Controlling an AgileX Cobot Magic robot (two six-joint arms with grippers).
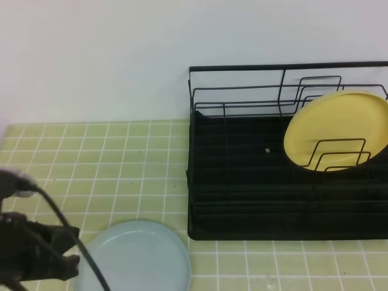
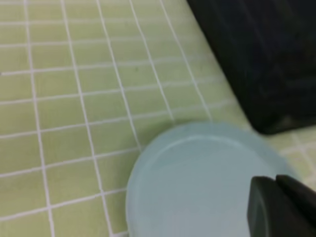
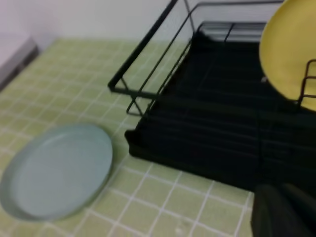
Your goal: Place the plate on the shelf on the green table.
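Left gripper (image 1: pixel 71 245) clenched, empty, at rim of pale blue plate (image 1: pixel 136 257) lying flat on green table (image 1: pixel 109 163); contact unclear. Right gripper (image 3: pixel 284 210) clenched near shelf (image 1: pixel 242 182), yellow plate (image 1: pixel 336 130) racked.

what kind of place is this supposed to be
Probably a mock kitchen counter or dish-drying corner: a black wire dish rack holding a yellow plate upright, a pale blue plate lying flat, and a green tiled surface against a plain white wall.
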